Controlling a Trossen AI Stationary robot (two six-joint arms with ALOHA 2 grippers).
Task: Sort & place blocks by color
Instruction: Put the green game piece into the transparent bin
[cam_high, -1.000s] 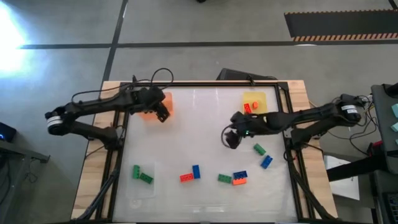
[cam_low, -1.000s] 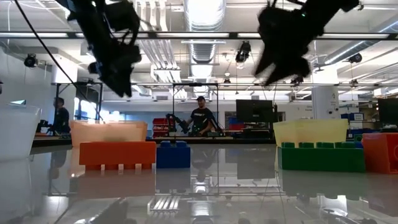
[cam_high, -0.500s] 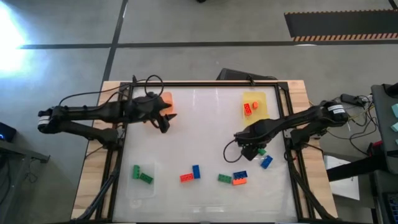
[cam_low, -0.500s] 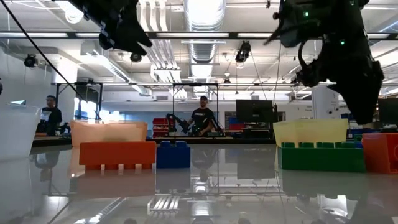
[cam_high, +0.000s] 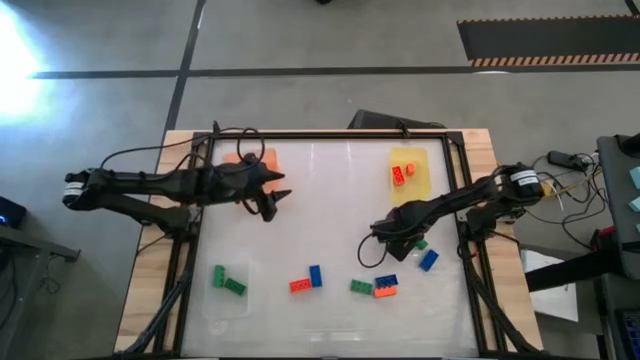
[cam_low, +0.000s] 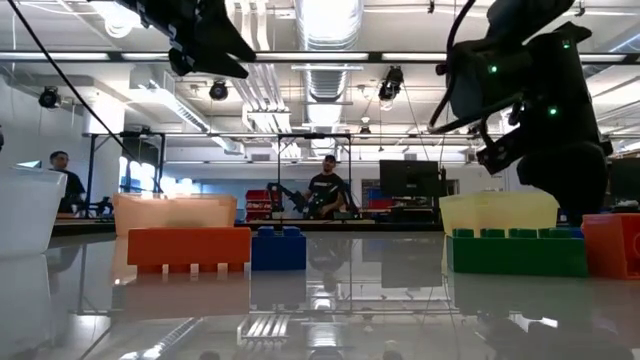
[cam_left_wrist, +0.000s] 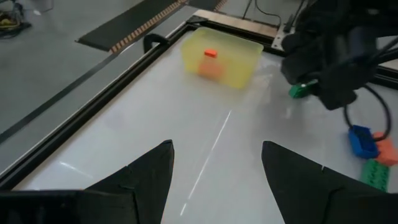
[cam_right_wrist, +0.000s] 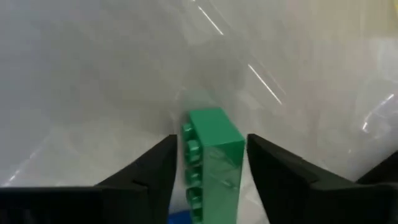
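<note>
Right gripper (cam_high: 408, 240) is low over the white table (cam_high: 330, 190), right of centre in the high view, its fingers (cam_right_wrist: 149, 171) spread to either side of a green block (cam_right_wrist: 211, 155) that stands between them; in the right wrist view a narrow gap shows on each side, so the pads are not pressed against it. In the high view only a sliver of that green block (cam_high: 421, 243) shows beside the gripper. Left gripper (cam_high: 272, 200) hangs above the table in the upper left of the high view, just beside the orange tray (cam_high: 250, 158), fingers (cam_left_wrist: 146, 171) spread apart and holding nothing. Yellow tray (cam_high: 409, 168) at upper right holds red-orange blocks (cam_high: 402, 172). Lower right of the high view: a blue block (cam_high: 428, 260) just below the right gripper, then a blue block (cam_high: 386, 281) touching a red-orange block (cam_high: 383, 292), with a green block (cam_high: 361, 287) beside them. Lower centre: a red-orange block (cam_high: 299, 286) touching a blue block (cam_high: 316, 276). Lower left: two green blocks (cam_high: 228, 280) sit in a clear tray (cam_high: 214, 300). The low view shows people (cam_low: 325, 195) in the room beyond the table.
</note>
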